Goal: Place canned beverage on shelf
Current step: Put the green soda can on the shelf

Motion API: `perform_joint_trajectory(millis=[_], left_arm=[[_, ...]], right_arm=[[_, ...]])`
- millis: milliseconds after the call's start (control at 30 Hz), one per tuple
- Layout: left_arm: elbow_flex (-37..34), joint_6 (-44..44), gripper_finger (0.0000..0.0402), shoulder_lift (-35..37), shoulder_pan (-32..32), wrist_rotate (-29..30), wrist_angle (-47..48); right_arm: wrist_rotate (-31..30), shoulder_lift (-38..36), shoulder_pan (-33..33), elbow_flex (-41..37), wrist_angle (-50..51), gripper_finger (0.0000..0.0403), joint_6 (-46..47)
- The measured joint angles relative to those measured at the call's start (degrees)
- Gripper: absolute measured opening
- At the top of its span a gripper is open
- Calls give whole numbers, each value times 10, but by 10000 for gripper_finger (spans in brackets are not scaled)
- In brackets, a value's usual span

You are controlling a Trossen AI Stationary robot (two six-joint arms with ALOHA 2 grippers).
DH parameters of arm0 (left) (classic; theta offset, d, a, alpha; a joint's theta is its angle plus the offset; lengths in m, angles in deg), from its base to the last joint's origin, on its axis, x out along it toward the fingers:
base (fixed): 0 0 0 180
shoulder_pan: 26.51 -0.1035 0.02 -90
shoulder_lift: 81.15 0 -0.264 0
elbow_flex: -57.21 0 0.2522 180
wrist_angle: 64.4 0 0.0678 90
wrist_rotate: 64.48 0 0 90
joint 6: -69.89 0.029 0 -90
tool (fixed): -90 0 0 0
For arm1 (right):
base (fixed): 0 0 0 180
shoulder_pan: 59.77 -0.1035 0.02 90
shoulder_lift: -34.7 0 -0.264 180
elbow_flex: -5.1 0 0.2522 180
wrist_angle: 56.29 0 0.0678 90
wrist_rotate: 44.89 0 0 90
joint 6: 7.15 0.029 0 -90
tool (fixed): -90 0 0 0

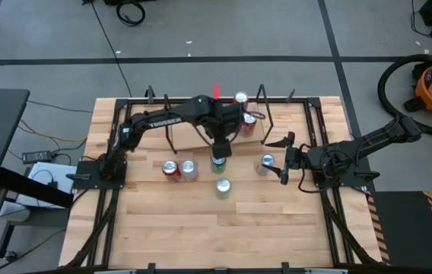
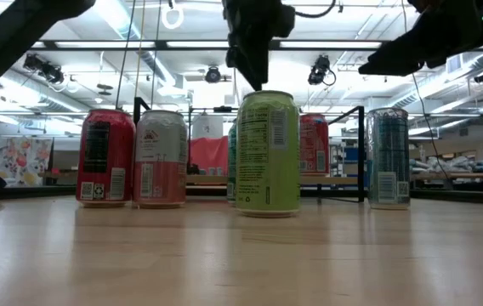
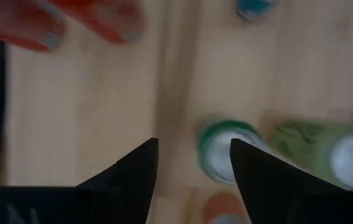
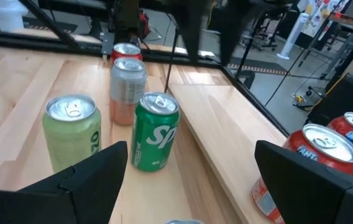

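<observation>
left jaws [image 1: 219, 152]: half open, empty, above green can [image 1: 217, 163]
right jaws [image 1: 285, 164]: wide, waiting
tip: open first, drop straight, squeeze can's middle

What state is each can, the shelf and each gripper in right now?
Left gripper: half open, empty, above the dark green can.
Right gripper: open, empty.
Dark green can: upright on the table.
Light green can: upright on the table.
Blue can: upright on the table.
Red can and pink can: upright on the table.
Shelf: holding upright red cans.
</observation>
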Motion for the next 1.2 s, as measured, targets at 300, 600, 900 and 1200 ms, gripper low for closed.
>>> perform_joint_trajectory(millis=[300,600,900,1200], left_arm=[[-16,3,237,1,73,63,12],[-16,7,295,1,111,125,-1],[-16,22,302,-3,93,85,-35],[-16,70,302,-3,101,57,-94]], right_arm=[[14,12,0,0,-17,364,0],[15,17,0,0,-21,364,-3],[32,19,0,0,-21,364,7],[29,19,0,0,-24,364,6]])
